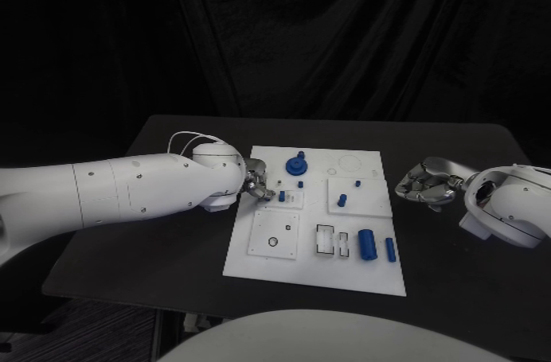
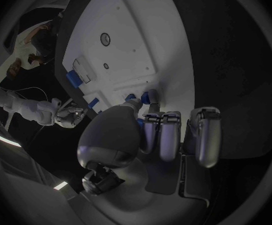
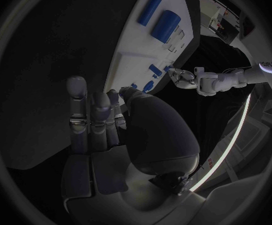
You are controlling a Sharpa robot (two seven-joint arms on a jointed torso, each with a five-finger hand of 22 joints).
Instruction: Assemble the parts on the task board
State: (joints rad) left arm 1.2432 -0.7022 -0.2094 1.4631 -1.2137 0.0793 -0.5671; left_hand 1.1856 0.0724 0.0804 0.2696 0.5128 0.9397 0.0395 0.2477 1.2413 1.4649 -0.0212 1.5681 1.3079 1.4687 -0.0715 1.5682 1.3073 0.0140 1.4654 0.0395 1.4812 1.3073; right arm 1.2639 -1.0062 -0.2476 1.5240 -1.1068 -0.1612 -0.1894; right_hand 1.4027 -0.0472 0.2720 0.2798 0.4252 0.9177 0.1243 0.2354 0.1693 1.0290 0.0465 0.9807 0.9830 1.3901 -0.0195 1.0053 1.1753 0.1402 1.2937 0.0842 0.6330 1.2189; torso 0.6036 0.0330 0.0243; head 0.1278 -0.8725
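A: Left hand (image 1: 255, 185) over the task board (image 1: 264, 273) near its left edge, fingers (image 2: 150, 130) apparently pinching a small blue part (image 2: 150, 96). Probably seating it there.

B: Board white, mid-bench (image 1: 161, 251). Blue gear-like part (image 1: 298, 166) lying flat near the far edge, two blue cylinders (image 1: 368, 244) lying nearer.

A: Right hand (image 1: 423, 184) just off the right edge, fingers (image 3: 77, 116) loosely curled, grasping nothing. Likely waiting.

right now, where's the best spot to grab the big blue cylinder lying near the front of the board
Probably across its round sides at mid-length, coming straight down from above. The big blue cylinder lies flat on the white board, long axis pointing away from the robot. A smaller blue piece lies just right of it, so fingers have little room there. The right hand is nearer.
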